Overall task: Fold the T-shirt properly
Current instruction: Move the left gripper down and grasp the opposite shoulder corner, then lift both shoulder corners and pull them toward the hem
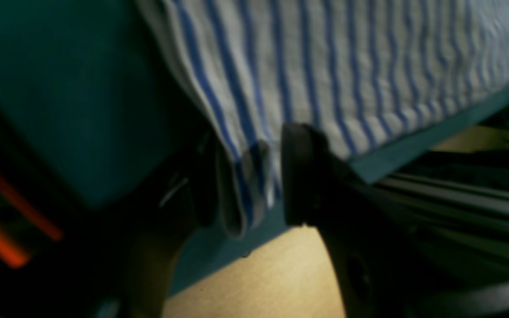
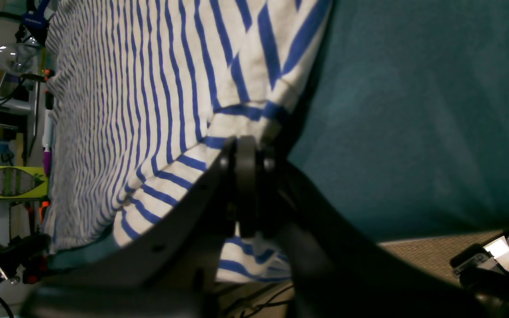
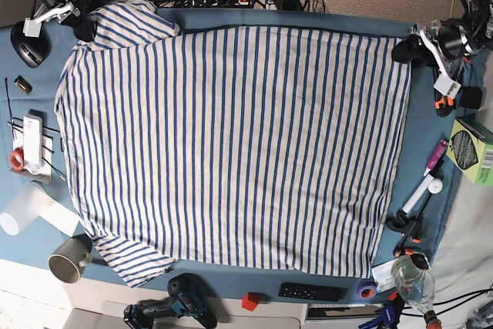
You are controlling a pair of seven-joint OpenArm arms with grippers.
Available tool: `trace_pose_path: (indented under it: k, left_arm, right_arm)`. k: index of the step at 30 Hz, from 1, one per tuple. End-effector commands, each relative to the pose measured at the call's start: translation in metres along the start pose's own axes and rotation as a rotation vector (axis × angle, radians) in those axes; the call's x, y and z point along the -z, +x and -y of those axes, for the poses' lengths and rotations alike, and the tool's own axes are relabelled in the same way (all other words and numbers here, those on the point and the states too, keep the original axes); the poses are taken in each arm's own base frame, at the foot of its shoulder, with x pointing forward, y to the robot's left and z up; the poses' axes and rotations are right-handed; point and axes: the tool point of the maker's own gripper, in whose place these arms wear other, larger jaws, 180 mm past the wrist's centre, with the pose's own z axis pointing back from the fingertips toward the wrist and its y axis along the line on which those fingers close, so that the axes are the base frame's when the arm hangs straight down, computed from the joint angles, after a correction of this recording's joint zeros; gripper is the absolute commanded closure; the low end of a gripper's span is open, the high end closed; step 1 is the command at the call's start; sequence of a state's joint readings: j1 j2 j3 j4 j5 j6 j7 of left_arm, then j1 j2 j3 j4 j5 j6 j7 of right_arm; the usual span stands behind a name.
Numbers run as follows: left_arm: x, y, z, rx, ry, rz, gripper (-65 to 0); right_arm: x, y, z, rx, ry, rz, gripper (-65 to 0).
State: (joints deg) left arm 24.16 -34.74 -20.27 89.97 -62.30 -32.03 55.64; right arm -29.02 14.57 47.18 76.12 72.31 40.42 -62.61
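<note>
The T-shirt [image 3: 231,144], white with thin blue stripes, lies spread flat over the blue table [image 3: 426,132]. My left gripper [image 3: 407,50] is at its far right corner. In the left wrist view the left gripper [image 1: 248,185] has its jaws part open around a fold of the T-shirt's edge [image 1: 325,66] near the table edge. My right gripper [image 3: 83,27] is at the far left sleeve. In the right wrist view the right gripper [image 2: 248,159] is pinched shut on the T-shirt's sleeve fabric [image 2: 148,88].
A grey mug [image 3: 68,258], a drill [image 3: 173,313], a red cube [image 3: 248,300] and a black remote [image 3: 312,292] lie along the near edge. A green box [image 3: 471,152], a marker [image 3: 427,190] and a glass bottle [image 3: 412,279] are at the right. A black mouse [image 3: 27,42] is at the far left.
</note>
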Motion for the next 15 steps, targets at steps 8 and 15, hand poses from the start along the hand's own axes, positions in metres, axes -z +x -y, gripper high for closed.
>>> trace_pose_path:
  k: [8, 15]
  left_arm:
    - [-0.002, -0.018, -0.001, 0.012, 0.004, -0.085, -20.0]
    - [-0.002, -0.013, 0.005, 0.01, -0.031, -0.056, -18.6]
  right_arm:
    - [-0.001, -0.019, 0.011, 0.006, -0.061, -0.069, 0.0]
    - [-0.001, -0.016, 0.011, 0.006, -0.06, -0.049, 0.0]
